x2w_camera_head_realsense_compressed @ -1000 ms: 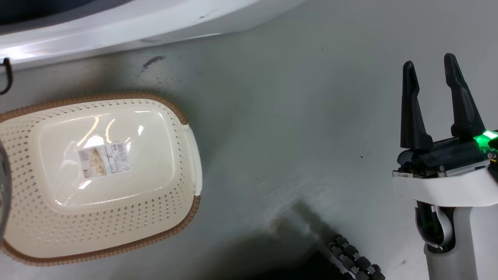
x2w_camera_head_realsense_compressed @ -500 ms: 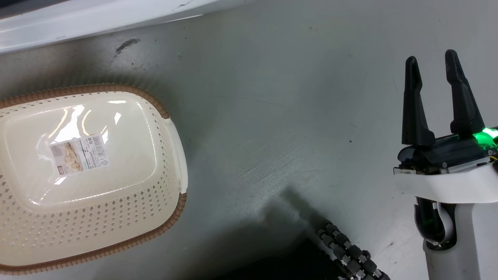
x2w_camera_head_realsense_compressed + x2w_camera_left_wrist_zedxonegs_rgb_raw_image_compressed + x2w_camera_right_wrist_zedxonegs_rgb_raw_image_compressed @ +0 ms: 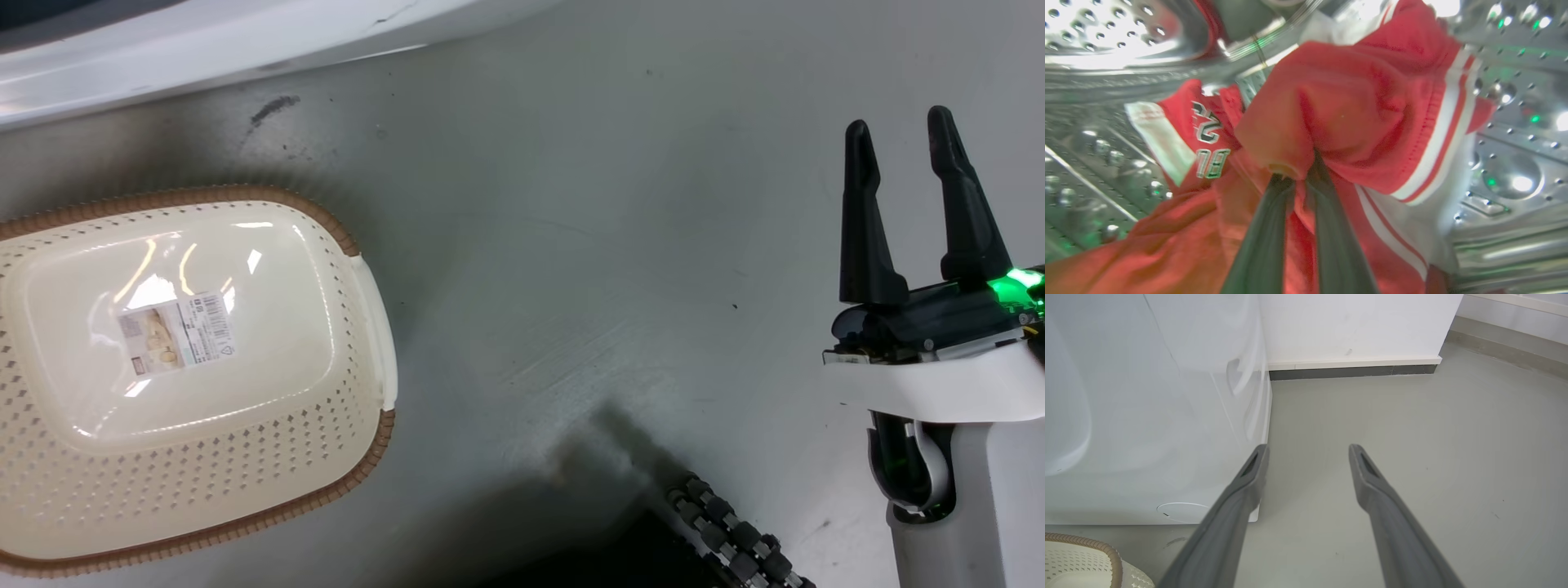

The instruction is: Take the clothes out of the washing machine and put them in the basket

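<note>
where the left pincer (image 3: 1300, 179) reaches into the steel drum (image 3: 1506, 134), its fingers sit nearly together, pinched on a fold of the red clothes (image 3: 1339, 102). more red fabric w/ a number print lies left of the tips, white stripes to the right, perforated wall behind. right pincer (image 3: 898, 139) hangs spread wide over bare floor (image 3: 571, 245). basket (image 3: 245, 457) sits well off to its left, label showing on its bottom, washing machine (image 3: 1147, 416) beyond.

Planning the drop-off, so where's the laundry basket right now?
In the head view, the basket sits on the floor at the left, just below the white front of the washing machine and well left of the right claw.
</note>
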